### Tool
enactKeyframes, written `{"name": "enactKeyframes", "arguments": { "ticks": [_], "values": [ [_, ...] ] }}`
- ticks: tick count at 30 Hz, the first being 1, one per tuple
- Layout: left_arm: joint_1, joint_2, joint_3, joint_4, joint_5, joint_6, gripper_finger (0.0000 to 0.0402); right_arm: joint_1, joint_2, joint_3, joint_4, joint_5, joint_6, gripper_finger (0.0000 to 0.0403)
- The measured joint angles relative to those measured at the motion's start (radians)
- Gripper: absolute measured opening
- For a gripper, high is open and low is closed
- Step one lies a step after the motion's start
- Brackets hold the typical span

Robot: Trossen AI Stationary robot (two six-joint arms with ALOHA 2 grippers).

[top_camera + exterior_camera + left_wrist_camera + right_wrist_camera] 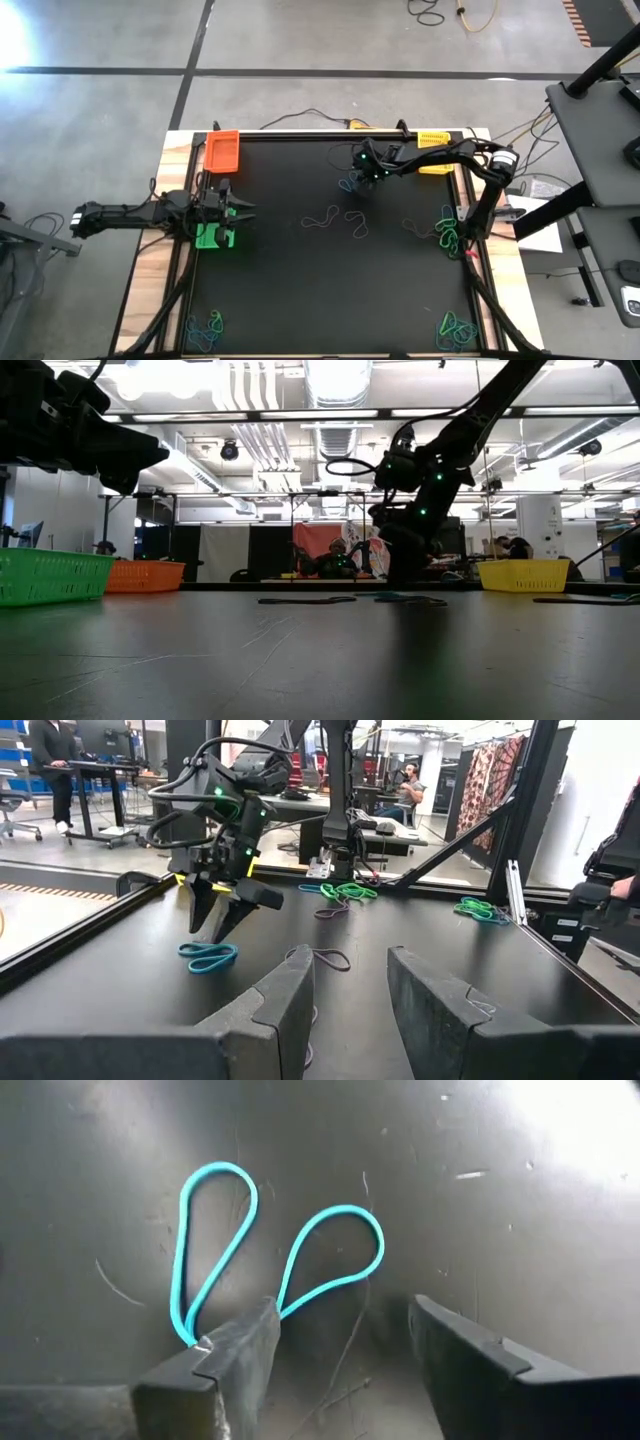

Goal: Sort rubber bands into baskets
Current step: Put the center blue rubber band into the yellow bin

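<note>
Table (300,290) first: black mat, three baskets on it. Orange basket (222,151) at far left corner, green basket (214,236) on left edge, yellow basket (433,139) at far right corner. Rubber bands lie in loose groups: pile by right edge (447,233), a few mid-mat (322,217), small heaps at both near corners (205,325).

Right arm reaches from right side across far part of mat, elbow bent, wrist pitched down, right gripper (340,1335) low over the mat near its far middle. Fingers spread apart, nothing between them. Teal band (278,1245) lies just ahead, its loops fanned out, one end tucked under or against one fingertip; can't tell which.

Step in hand looks like picking this band. To do it well: shift sideways so the band's strands sit between both fingertips, not beside one, press tips right down to the mat, close fully since the band is thin, lift straight up and check it comes along.

Left arm lies along left edge; left gripper (350,995) hangs over green basket, fingers part open, nothing visibly held.
</note>
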Motion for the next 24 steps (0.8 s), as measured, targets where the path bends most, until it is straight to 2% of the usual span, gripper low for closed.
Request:
{"name": "enactKeyframes", "arguments": {
  "ticks": [3,7,13,19,24],
  "values": [
    [0.0,0.0,0.0,0.0,0.0,0.0,0.0115,0.005,0.0,-0.002,0.005,-0.002,-0.005,0.0236],
    [0.0,0.0,0.0,0.0,0.0,0.0,0.0115,0.023,0.0,-0.01,0.004,-0.093,-0.065,0.0242],
    [0.0,0.0,0.0,0.0,0.0,0.0,0.0115,0.065,0.0,-0.025,0.008,-0.094,-0.165,0.0236],
    [0.0,0.0,0.0,0.0,0.0,0.0,0.0115,0.08,0.0,-0.042,0.046,-0.092,-0.15,0.0232],
    [0.0,0.0,0.0,0.0,0.0,0.0,0.0115,0.091,0.007,-0.05,0.06,-0.093,-0.15,0.0206]
  ]
}}
